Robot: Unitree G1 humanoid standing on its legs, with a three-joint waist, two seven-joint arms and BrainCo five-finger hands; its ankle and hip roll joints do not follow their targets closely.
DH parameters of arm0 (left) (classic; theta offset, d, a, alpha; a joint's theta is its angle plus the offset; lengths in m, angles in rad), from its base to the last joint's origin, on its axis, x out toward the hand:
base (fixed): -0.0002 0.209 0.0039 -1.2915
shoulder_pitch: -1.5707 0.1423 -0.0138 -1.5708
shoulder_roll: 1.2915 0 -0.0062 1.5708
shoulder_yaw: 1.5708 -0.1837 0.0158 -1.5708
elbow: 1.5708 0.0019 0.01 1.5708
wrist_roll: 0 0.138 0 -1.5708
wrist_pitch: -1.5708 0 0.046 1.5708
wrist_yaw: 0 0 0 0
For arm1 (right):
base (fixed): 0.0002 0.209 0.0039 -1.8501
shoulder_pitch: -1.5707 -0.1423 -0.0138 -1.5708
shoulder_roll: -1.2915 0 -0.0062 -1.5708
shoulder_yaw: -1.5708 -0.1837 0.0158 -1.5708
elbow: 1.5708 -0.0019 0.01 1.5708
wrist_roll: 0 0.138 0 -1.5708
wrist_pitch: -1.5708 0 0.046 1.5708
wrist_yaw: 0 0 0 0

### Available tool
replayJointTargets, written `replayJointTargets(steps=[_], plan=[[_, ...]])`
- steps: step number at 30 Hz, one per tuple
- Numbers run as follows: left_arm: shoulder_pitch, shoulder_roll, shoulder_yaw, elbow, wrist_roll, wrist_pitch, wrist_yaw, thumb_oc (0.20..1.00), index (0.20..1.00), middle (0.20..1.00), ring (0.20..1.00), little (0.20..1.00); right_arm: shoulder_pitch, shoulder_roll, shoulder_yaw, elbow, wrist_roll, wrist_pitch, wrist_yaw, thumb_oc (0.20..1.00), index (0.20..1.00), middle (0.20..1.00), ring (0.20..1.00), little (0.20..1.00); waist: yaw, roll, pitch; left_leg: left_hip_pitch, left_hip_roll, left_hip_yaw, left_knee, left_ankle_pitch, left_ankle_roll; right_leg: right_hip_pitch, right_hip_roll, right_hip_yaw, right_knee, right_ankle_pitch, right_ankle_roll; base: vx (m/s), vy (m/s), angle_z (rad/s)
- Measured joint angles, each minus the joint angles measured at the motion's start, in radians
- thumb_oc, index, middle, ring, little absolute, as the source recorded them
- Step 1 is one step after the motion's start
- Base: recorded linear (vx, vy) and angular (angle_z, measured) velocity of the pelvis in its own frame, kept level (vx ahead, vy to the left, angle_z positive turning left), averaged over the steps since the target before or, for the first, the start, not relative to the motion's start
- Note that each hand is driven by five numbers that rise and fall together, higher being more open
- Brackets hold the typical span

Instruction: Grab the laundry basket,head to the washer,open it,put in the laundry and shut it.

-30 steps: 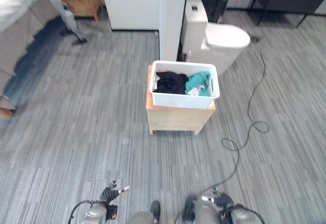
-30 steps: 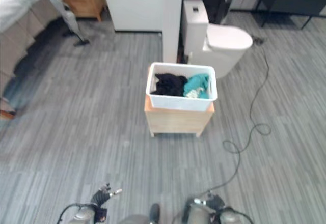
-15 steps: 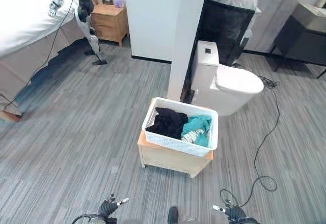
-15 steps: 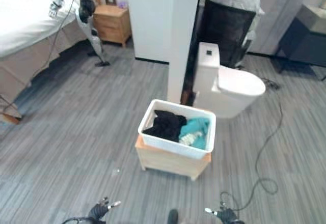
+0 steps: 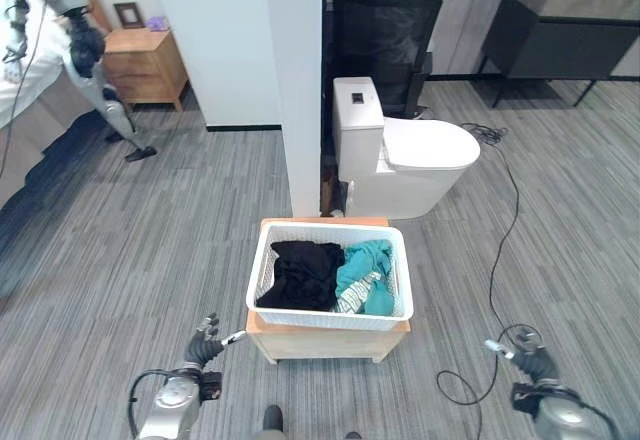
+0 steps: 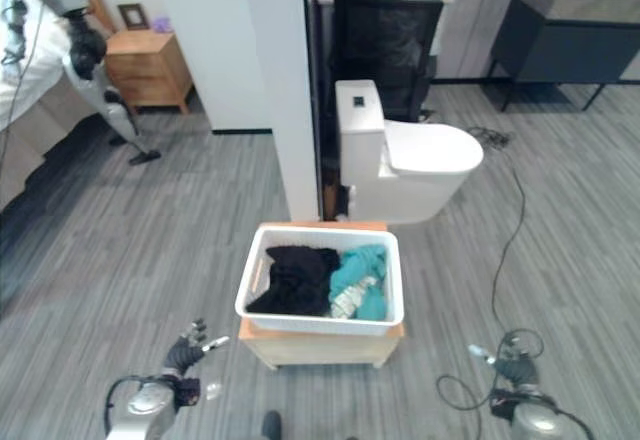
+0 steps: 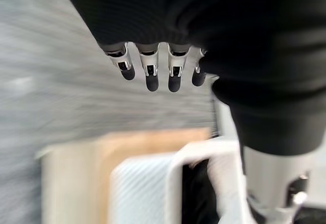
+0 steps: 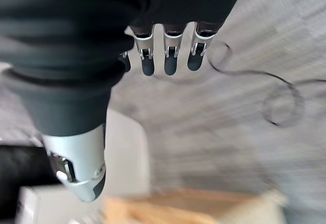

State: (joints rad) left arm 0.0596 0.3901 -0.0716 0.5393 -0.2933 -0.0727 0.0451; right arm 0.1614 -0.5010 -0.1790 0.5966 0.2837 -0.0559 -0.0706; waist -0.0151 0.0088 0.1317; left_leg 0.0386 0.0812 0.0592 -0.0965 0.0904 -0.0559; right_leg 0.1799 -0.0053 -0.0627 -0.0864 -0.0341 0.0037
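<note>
Two heaps of clothing lay in the white laundry basket [image 5: 329,279]: dark garments [image 5: 297,272] toward its left end and teal ones [image 5: 366,275] toward its right. The basket sat on a low wooden stand [image 5: 325,339], covering most of its top, on the grey striped floor [image 5: 150,240] just in front of a white pillar [image 5: 293,80] and a toilet [image 5: 400,155].

Judging by this, the first step was in hand, with the basket not yet grabbed. The left hand [image 5: 207,338] hung low beside the stand's left edge, clear of the basket, its fingers [image 7: 147,71] straight, side by side and holding nothing. The right hand [image 5: 522,356] hung well apart from the basket on the far side, near a looped cable [image 5: 497,260], its fingers [image 8: 168,58] likewise straight and empty. The next move probably called for bringing both hands inward to the basket's two short ends and closing on the rim.

No washer could be made out. A dark chair [image 5: 380,45] stood behind the toilet with a person partly cut off beyond it. Whether the basket had handles was hard to tell.
</note>
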Motion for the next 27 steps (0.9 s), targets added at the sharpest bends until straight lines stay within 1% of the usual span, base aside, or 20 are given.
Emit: replayJointTargets(steps=[2, 3, 5, 6, 8, 9, 11, 12, 13, 14, 15, 16, 17, 19, 20, 21, 22, 23, 25, 27], plan=[[-0.005, 0.042, 0.003, -0.039, 0.001, 0.010, -0.009, 1.000, 1.000, 1.000, 1.000, 1.000, 0.003, -0.012, -0.009, 0.000, -0.026, 0.014, -0.002, 1.000, 1.000, 1.000, 1.000, 1.000, 0.001, -0.006, -0.001, -0.001, -0.021, -0.002, 0.001, -0.003, 0.007, 0.001, -0.021, -0.008, 0.000, -0.002, 0.017, 0.06, 0.062, 0.07], [-0.029, 0.096, 0.010, -0.054, 0.040, 0.025, -0.013, 1.000, 1.000, 1.000, 1.000, 1.000, -0.009, -0.010, -0.011, 0.001, -0.038, 0.030, -0.007, 1.000, 1.000, 1.000, 1.000, 1.000, 0.003, -0.008, -0.001, 0.008, -0.040, -0.003, 0.001, -0.012, 0.024, 0.010, -0.040, -0.013, 0.000, -0.002, 0.028, 0.05, 0.067, 0.08], [-0.060, 0.125, 0.009, -0.053, 0.070, 0.043, -0.012, 1.000, 1.000, 1.000, 1.000, 1.000, -0.030, -0.016, -0.008, 0.006, -0.053, 0.035, -0.010, 1.000, 1.000, 1.000, 1.000, 1.000, 0.007, -0.007, -0.002, 0.020, -0.057, -0.002, 0.000, -0.020, 0.037, 0.017, -0.057, -0.025, -0.007, -0.011, 0.046, 0.01, 0.064, 0.04], [-0.102, 0.139, 0.001, -0.053, 0.081, 0.061, -0.013, 1.000, 1.000, 1.000, 1.000, 1.000, -0.061, -0.034, -0.004, 0.017, -0.064, 0.043, -0.010, 1.000, 1.000, 1.000, 1.000, 1.000, 0.016, -0.002, 0.001, 0.016, -0.067, -0.001, 0.000, -0.019, 0.043, 0.014, -0.068, -0.027, -0.008, -0.016, 0.054, -0.03, 0.048, 0.02], [-0.179, 0.156, -0.040, -0.053, 0.091, 0.063, -0.013, 1.000, 1.000, 1.000, 1.000, 1.000, -0.131, -0.071, 0.018, 0.051, -0.065, 0.055, -0.010, 1.000, 1.000, 1.000, 1.000, 1.000, 0.021, 0.010, 0.007, 0.010, -0.073, -0.002, 0.000, -0.014, 0.049, 0.012, -0.073, -0.028, -0.007, -0.014, 0.058, -0.18, 0.048, 0.01], [-0.225, 0.155, -0.079, -0.041, 0.097, 0.070, -0.011, 1.000, 1.000, 1.000, 1.000, 1.000, -0.158, -0.094, 0.054, 0.061, -0.065, 0.065, -0.013, 1.000, 1.000, 1.000, 1.000, 1.000, 0.021, 0.015, 0.006, 0.001, -0.074, -0.002, 0.001, -0.009, 0.051, -0.001, -0.073, -0.029, -0.002, -0.011, 0.062, -0.22, 0.032, 0.03], [-0.432, 0.153, -0.228, 0.040, 0.096, 0.094, -0.008, 1.000, 1.000, 1.000, 1.000, 1.000, -0.299, -0.184, 0.197, 0.101, -0.066, 0.081, -0.012, 1.000, 1.000, 1.000, 1.000, 1.000, 0.022, 0.042, 0.018, -0.078, -0.065, -0.008, 0.001, 0.026, 0.051, -0.078, -0.065, -0.033, 0.000, 0.017, 0.067, -0.17, 0.013, 0.03], [-0.508, 0.141, -0.258, 0.054, 0.096, 0.099, -0.014, 1.000, 1.000, 1.000, 1.000, 1.000, -0.374, -0.194, 0.207, 0.100, -0.067, 0.082, -0.010, 1.000, 1.000, 1.000, 1.000, 1.000, 0.020, 0.055, 0.038, -0.111, -0.061, -0.009, 0.001, 0.041, 0.050, -0.108, -0.060, -0.034, -0.001, 0.032, 0.065, -0.22, 0.008, -0.01], [-0.553, 0.112, -0.261, 0.071, 0.092, 0.097, -0.011, 1.000, 1.000, 1.000, 1.000, 1.000, -0.432, -0.192, 0.214, 0.098, -0.066, 0.081, -0.013, 1.000, 1.000, 1.000, 1.000, 1.000, 0.009, 0.059, 0.055, -0.130, -0.058, -0.009, 0.001, 0.054, 0.052, -0.126, -0.055, -0.032, 0.000, 0.045, 0.066, -0.28, -0.005, 0.00], [-0.606, 0.095, -0.301, 0.112, 0.072, 0.098, -0.010, 1.000, 1.000, 1.000, 1.000, 1.000, -0.488, -0.192, 0.247, 0.123, -0.066, 0.083, -0.015, 1.000, 1.000, 1.000, 1.000, 1.000, -0.001, 0.060, 0.075, -0.134, -0.056, -0.013, 0.001, 0.062, 0.049, -0.129, -0.052, -0.034, -0.001, 0.049, 0.065, -0.26, -0.020, -0.01], [-0.706, 0.045, -0.366, 0.218, 0.009, 0.098, 0.001, 1.000, 1.000, 1.000, 1.000, 1.000, -0.589, -0.192, 0.330, 0.178, -0.063, 0.094, -0.023, 1.000, 1.000, 1.000, 1.000, 1.000, -0.002, 0.057, 0.095, -0.164, -0.047, -0.014, 0.001, 0.071, 0.035, -0.164, -0.045, -0.034, -0.003, 0.051, 0.064, -0.25, -0.020, 0.01], [-0.751, 0.013, -0.383, 0.264, -0.023, 0.096, 0.003, 1.000, 1.000, 1.000, 1.000, 1.000, -0.630, -0.194, 0.350, 0.191, -0.063, 0.095, -0.022, 1.000, 1.000, 1.000, 1.000, 1.000, -0.001, 0.056, 0.118, -0.177, -0.042, -0.016, 0.001, 0.071, 0.027, -0.174, -0.039, -0.036, -0.009, 0.054, 0.061, -0.17, -0.018, -0.02], [-0.779, -0.022, -0.381, 0.298, -0.065, 0.094, 0.012, 1.000, 1.000, 1.000, 1.000, 1.000, -0.667, -0.193, 0.358, 0.196, -0.063, 0.096, -0.022, 1.000, 1.000, 1.000, 1.000, 1.000, -0.002, 0.054, 0.145, -0.192, -0.038, -0.017, 0.001, 0.077, 0.019, -0.189, -0.035, -0.037, -0.008, 0.066, 0.061, -0.16, -0.017, 0.01], [-0.836, -0.081, -0.391, 0.454, -0.130, 0.065, 0.028, 1.000, 1.000, 1.000, 1.000, 1.000, -0.742, -0.190, 0.410, 0.238, -0.061, 0.099, -0.036, 1.000, 1.000, 1.000, 1.000, 1.000, -0.003, 0.051, 0.178, -0.217, -0.032, -0.019, 0.001, 0.086, 0.008, -0.214, -0.029, -0.035, 0.000, 0.079, 0.056, -0.11, -0.024, -0.05], [-0.860, -0.082, -0.381, 0.499, -0.152, 0.026, 0.056, 1.000, 1.000, 1.000, 1.000, 1.000, -0.772, -0.189, 0.432, 0.237, -0.056, 0.101, -0.042, 1.000, 1.000, 1.000, 1.000, 1.000, -0.005, 0.048, 0.200, -0.225, -0.028, -0.016, 0.001, 0.091, 0.007, -0.226, -0.025, -0.031, 0.000, 0.084, 0.055, -0.04, -0.016, -0.08], [-0.910, -0.072, -0.377, 0.542, -0.172, 0.015, 0.065, 1.000, 1.000, 1.000, 1.000, 1.000, -0.786, -0.188, 0.437, 0.216, -0.039, 0.100, -0.051, 1.000, 1.000, 1.000, 1.000, 1.000, -0.002, 0.048, 0.215, -0.238, -0.024, -0.016, 0.001, 0.096, 0.008, -0.239, -0.021, -0.032, 0.000, 0.091, 0.049, -0.04, -0.015, -0.07], [-0.970, -0.061, -0.367, 0.610, -0.180, 0.022, 0.070, 1.000, 1.000, 1.000, 1.000, 1.000, -0.800, -0.178, 0.447, 0.193, -0.026, 0.099, -0.059, 1.000, 1.000, 1.000, 1.000, 1.000, -0.002, 0.047, 0.221, -0.250, -0.021, -0.015, 0.001, 0.101, 0.012, -0.250, -0.019, -0.031, 0.000, 0.095, 0.048, -0.03, -0.013, -0.05], [-0.990, -0.044, -0.366, 0.635, -0.181, 0.035, 0.070, 1.000, 1.000, 1.000, 1.000, 1.000, -0.802, -0.170, 0.455, 0.176, -0.021, 0.096, -0.061, 1.000, 1.000, 1.000, 1.000, 1.000, -0.005, 0.044, 0.229, -0.249, -0.021, -0.010, 0.001, 0.106, 0.018, -0.250, -0.018, -0.029, 0.000, 0.098, 0.048, -0.05, -0.022, -0.05], [-1.012, -0.027, -0.364, 0.688, -0.185, 0.039, 0.070, 1.000, 1.000, 1.000, 1.000, 1.000, -0.809, -0.154, 0.484, 0.145, -0.021, 0.096, -0.074, 1.000, 1.000, 1.000, 1.000, 1.000, -0.012, 0.028, 0.245, -0.249, -0.020, -0.005, 0.001, 0.106, 0.018, -0.252, -0.019, -0.027, 0.000, 0.097, 0.048, -0.04, -0.032, -0.06], [-1.018, -0.011, -0.353, 0.693, -0.213, 0.048, 0.079, 1.000, 1.000, 1.000, 1.000, 1.000, -0.779, -0.149, 0.492, 0.019, -0.019, 0.085, -0.083, 1.000, 1.000, 1.000, 1.000, 1.000, -0.015, 0.006, 0.285, -0.250, -0.016, 0.002, 0.001, 0.106, 0.018, -0.257, -0.016, -0.023, 0.000, 0.097, 0.048, -0.03, -0.032, -0.08]])
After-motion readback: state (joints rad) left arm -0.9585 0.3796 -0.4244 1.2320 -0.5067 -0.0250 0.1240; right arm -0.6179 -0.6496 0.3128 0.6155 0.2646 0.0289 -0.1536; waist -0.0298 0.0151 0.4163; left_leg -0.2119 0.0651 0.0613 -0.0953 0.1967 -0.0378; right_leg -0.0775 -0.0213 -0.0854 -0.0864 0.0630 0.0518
